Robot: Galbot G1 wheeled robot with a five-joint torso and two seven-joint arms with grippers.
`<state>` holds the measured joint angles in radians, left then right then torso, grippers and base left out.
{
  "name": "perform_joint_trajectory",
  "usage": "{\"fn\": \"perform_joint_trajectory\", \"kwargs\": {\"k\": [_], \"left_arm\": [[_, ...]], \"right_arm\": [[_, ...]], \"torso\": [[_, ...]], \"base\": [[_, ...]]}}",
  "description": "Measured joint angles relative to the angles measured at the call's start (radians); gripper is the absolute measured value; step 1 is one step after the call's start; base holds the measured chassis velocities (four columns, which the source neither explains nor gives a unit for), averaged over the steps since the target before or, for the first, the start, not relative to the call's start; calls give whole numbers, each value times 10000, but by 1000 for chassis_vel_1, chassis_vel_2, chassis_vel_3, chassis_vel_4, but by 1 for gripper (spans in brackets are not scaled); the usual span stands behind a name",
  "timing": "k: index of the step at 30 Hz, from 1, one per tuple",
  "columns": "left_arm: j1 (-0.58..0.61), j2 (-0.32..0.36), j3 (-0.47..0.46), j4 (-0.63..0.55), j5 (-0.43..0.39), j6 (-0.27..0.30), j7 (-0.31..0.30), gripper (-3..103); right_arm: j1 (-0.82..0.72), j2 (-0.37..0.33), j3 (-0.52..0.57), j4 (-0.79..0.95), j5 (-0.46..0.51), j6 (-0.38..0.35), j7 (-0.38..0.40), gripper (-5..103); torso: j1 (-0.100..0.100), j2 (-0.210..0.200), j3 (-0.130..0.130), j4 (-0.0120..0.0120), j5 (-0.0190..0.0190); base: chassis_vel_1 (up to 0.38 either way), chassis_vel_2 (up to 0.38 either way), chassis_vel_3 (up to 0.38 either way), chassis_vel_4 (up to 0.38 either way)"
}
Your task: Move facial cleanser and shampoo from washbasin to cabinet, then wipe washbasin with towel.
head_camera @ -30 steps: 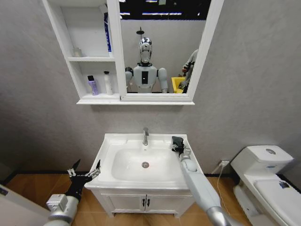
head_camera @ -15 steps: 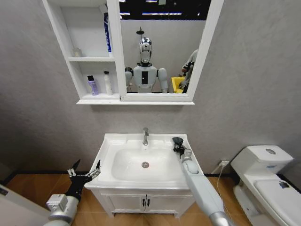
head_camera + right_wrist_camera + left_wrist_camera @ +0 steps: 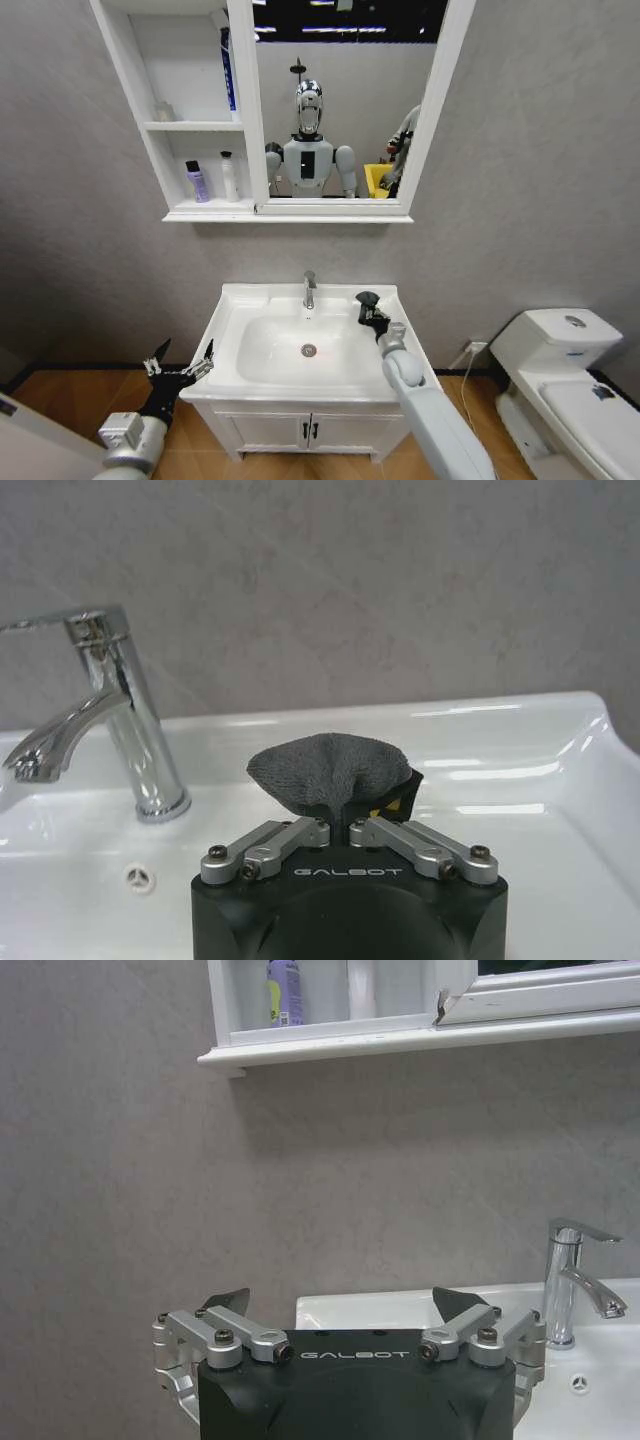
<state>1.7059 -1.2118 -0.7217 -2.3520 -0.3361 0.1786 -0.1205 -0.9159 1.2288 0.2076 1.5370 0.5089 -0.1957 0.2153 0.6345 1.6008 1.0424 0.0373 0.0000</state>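
Note:
My right gripper (image 3: 368, 310) (image 3: 340, 825) is shut on the dark grey towel (image 3: 364, 299) (image 3: 325, 768), held over the back right of the white washbasin (image 3: 232, 300) (image 3: 520, 780), just right of the chrome tap (image 3: 310, 290) (image 3: 110, 710). My left gripper (image 3: 180, 368) (image 3: 342, 1305) is open with nothing in it, low at the basin's front left corner. On the lowest shelf of the cabinet (image 3: 150, 125) stand a purple bottle (image 3: 198, 182) (image 3: 284, 992) and a white bottle (image 3: 230, 177). I cannot tell which is the facial cleanser or the shampoo.
A blue tube (image 3: 228, 70) leans on the cabinet's top shelf beside the mirror (image 3: 335, 100). A white toilet (image 3: 560, 370) stands to the right. Below the basin is a two-door vanity (image 3: 310, 430). The grey wall is close behind.
My right gripper has carried the towel a little left, from the basin's right rear rim toward the tap. The left arm has not moved.

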Motion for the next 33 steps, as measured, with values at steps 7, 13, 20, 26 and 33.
{"fn": "perform_joint_trajectory", "kwargs": {"k": [7,13,20,26,33], "left_arm": [[0,0,0,0,0,0,0,100],[0,1,0,0,-1,1,0,100],[0,0,1,0,-1,2,0,100],[0,0,1,0,-1,1,0,100],[0,1,1,1,-2,2,0,100]], "right_arm": [[717,-1031,-1237,-245,1844,-1102,1133,3],[1259,-1531,-2119,-349,3531,-1680,2117,3],[2120,-366,-2784,-1598,3670,-1610,2481,3],[2308,-131,-3090,-2425,3024,-1387,2373,3],[1993,-1117,-3138,-1784,2890,-1413,2510,3]], "torso": [[0,-1,1,-4,0],[0,0,1,-7,-1],[1,-2,2,4,1],[1,-3,2,-5,0],[1,-2,1,-5,-3]], "base": [[0,0,0,0],[0,0,0,0],[0,0,0,0],[0,0,0,0],[0,0,0,0]]}}
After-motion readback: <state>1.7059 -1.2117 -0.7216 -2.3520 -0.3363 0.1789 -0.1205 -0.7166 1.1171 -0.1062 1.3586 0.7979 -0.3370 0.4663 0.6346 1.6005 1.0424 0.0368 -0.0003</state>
